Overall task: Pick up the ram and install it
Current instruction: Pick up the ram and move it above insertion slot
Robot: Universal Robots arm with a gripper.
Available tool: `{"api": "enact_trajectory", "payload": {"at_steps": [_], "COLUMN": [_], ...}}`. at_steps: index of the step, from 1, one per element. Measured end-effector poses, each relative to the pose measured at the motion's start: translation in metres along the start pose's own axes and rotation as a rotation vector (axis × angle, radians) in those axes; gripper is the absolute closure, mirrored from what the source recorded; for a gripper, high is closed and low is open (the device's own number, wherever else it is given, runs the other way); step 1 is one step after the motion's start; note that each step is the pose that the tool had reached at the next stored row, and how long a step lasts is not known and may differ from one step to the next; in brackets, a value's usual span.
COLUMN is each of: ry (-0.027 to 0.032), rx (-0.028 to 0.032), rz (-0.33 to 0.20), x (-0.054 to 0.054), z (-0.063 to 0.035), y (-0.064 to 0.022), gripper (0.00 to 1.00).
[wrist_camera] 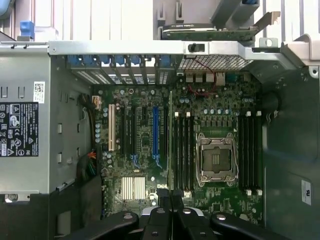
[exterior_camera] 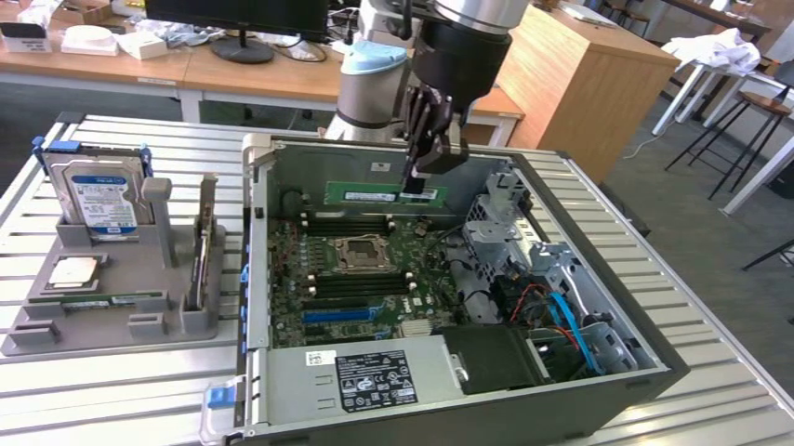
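Note:
The ram (exterior_camera: pixel 372 195) is a long green stick with a pale label, hanging level over the far part of the open computer case (exterior_camera: pixel 645 348). My gripper (exterior_camera: pixel 422 186) is shut on its end toward the exterior view's right. Below it lies the motherboard (exterior_camera: pixel 325 295) with dark memory slots (exterior_camera: pixel 353 226) on both sides of the processor socket (exterior_camera: pixel 360 251). In the wrist view the ram (wrist_camera: pixel 171 145) shows edge-on as a thin line running away from my gripper (wrist_camera: pixel 171 200), beside the memory slots (wrist_camera: pixel 182 150) next to the socket (wrist_camera: pixel 216 159).
A grey holder (exterior_camera: pixel 112 316) on the exterior view's left carries a blue-labelled hard drive (exterior_camera: pixel 102 200) and a silver processor chip (exterior_camera: pixel 74 271). The case holds a power supply (exterior_camera: pixel 360 376) at the near side and a metal drive cage (exterior_camera: pixel 522 232) on the right. Desks stand behind.

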State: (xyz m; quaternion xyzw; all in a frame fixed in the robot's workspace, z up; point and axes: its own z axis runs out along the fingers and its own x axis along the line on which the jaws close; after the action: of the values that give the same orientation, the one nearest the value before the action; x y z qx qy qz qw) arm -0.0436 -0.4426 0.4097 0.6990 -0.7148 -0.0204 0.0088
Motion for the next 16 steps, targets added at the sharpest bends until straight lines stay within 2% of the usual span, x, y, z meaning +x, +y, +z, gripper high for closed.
{"api": "enact_trajectory", "payload": {"at_steps": [8, 16], "ry": [-0.0001, -0.0008], "rx": [0.0001, 0.0000], "rz": [0.000, 0.000], "x": [-0.003, -0.019], "z": [0.0003, 0.0019], "y": [-0.0004, -0.0001], "gripper": [0.89, 0.89]}}
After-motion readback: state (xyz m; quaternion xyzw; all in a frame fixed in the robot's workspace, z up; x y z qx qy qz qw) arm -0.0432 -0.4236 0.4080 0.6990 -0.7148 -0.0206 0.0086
